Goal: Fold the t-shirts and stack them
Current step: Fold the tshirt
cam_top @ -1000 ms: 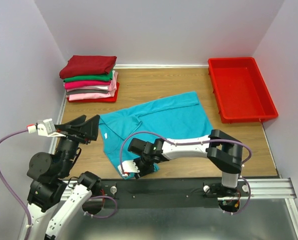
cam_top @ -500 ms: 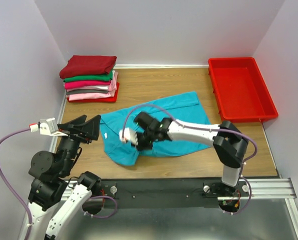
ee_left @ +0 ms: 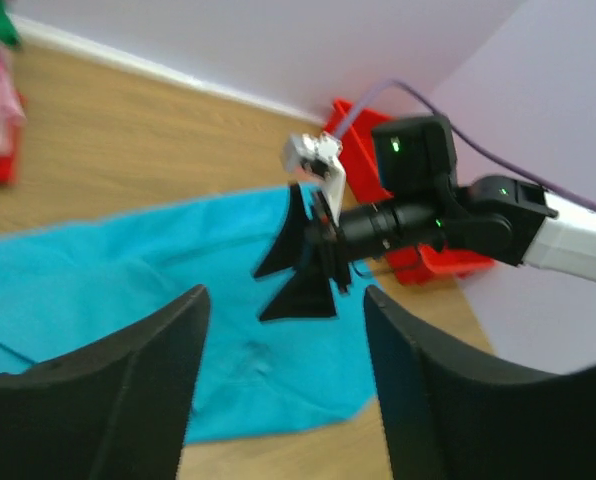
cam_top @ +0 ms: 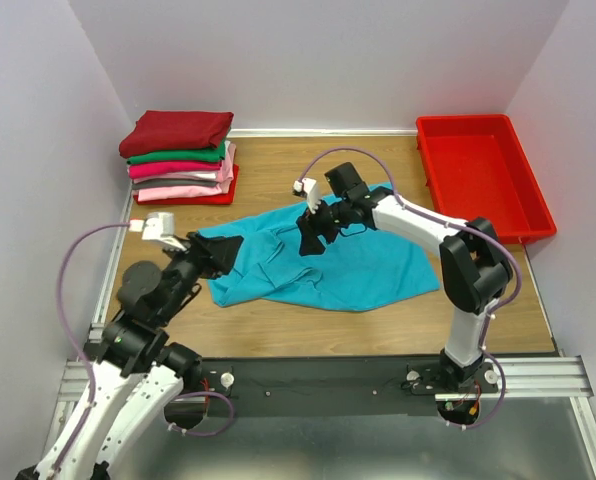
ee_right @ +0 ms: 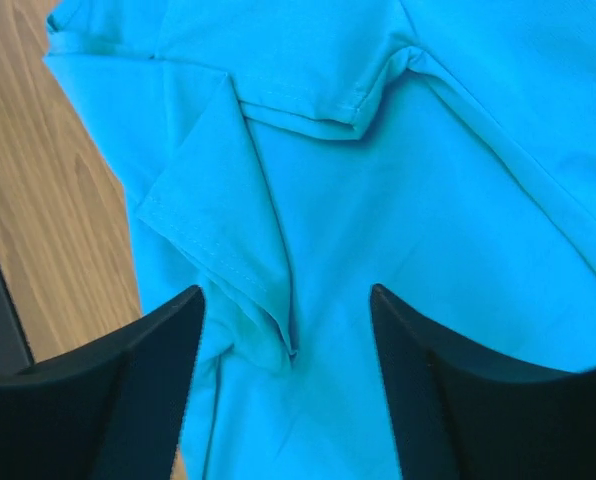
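Note:
A plain teal t-shirt (cam_top: 378, 260) lies spread on the wooden table (cam_top: 278, 170), bunched and creased along its left side. My right gripper (cam_top: 313, 235) hovers open and empty over the shirt's middle. In the right wrist view the gripper (ee_right: 288, 400) is over a folded sleeve of the shirt (ee_right: 458, 200). My left gripper (cam_top: 223, 250) is open and empty at the shirt's left edge. In the left wrist view the gripper (ee_left: 278, 400) looks across the shirt (ee_left: 128, 270) at the right gripper (ee_left: 308, 270). A stack of folded t-shirts (cam_top: 178, 150), dark red on top, then green, magenta and pink, sits at the back left.
A red plastic bin (cam_top: 483, 175) stands at the back right, close to the shirt's right edge, and also shows in the left wrist view (ee_left: 353, 115). Purple walls close in the table on three sides. The arms' black base rail runs along the front edge.
My right gripper has moved from the front edge back over the shirt, dragging its front-left corner up, and now stands open. My left gripper has swung in to the shirt's left edge.

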You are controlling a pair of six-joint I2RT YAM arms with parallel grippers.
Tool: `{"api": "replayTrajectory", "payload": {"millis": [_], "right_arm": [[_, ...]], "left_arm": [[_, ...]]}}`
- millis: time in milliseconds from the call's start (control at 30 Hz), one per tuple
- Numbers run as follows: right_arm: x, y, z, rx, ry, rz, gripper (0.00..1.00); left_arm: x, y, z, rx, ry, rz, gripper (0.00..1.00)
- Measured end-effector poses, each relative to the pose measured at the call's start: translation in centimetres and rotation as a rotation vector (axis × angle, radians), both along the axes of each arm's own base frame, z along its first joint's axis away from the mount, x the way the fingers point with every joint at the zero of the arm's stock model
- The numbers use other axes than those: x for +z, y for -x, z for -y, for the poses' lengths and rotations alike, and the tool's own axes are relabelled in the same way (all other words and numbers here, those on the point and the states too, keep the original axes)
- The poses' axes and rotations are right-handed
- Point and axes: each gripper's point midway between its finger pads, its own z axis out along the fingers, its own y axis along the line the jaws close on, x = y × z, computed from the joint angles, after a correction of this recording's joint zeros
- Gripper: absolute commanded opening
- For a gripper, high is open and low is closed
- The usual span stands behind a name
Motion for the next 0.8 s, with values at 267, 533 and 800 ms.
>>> {"api": "replayTrajectory", "payload": {"millis": [267,533,800], "right_arm": [[2.7,-0.8,6.2,-0.075,-0.078,0.011,1.00],[4.3,-0.5,13.2,-0.188,-0.122,0.066,0.95],[3.9,-0.8,15.3,-0.233,-0.154,0.027,0.94]], "left_arm": [[-14.0,-0.9,6.0,-0.189,-0.002,-0.507,0.58],[-21.1,-0.1,7.7,-0.105,0.031,-0.853,0.51],[-23.5,-1.8,8.1,0.050,0.070,-0.979,0.48]]}}
